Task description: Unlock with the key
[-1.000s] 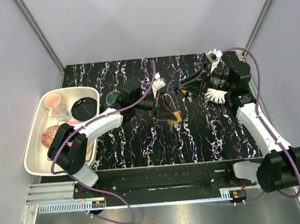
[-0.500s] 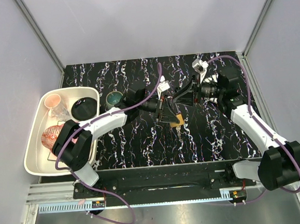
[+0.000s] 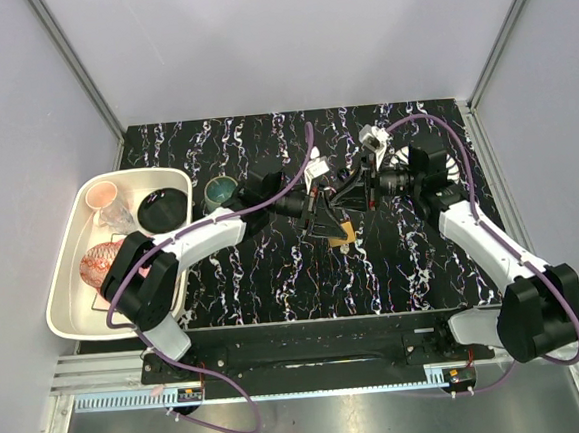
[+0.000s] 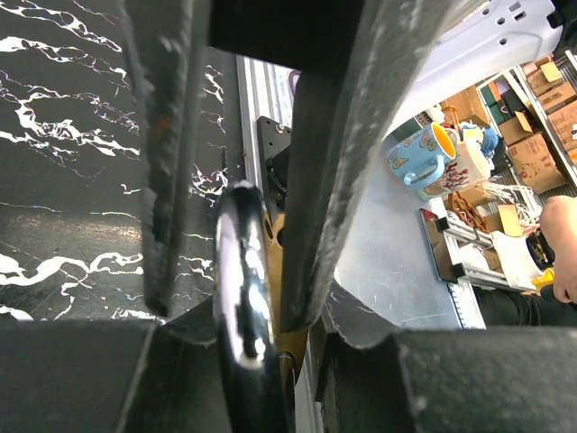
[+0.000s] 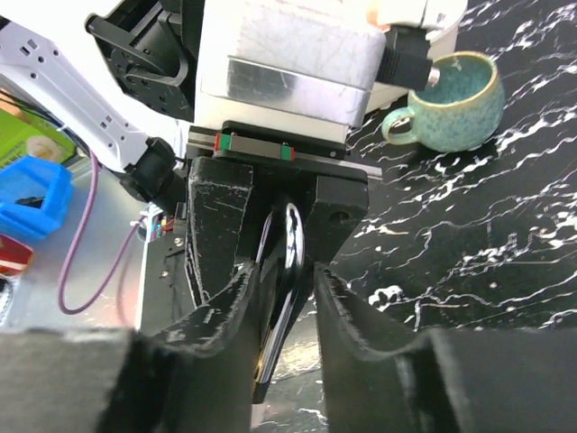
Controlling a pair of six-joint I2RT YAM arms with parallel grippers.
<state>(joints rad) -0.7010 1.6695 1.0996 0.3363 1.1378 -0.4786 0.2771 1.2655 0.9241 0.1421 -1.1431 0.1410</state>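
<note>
Now left hand (image 3: 325, 219) tight on padlock (image 3: 344, 231), right hand (image 3: 342, 199) nearly shut astride its shackle (image 5: 292, 236).

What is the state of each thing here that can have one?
Padlock: held by its body; locked or not, cannot tell.
Left pincer: shut on the padlock's body.
Right pincer: nearly shut, fingers either side of the shackle.
Key: not clearly visible.
Teal mug: upright on the table.
Black bowl: upright in the tray.

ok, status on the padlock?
Left gripper shut on padlock by its body. Right gripper nearly shut, nose to nose with it. Key not made out. Mug well clear.
</note>
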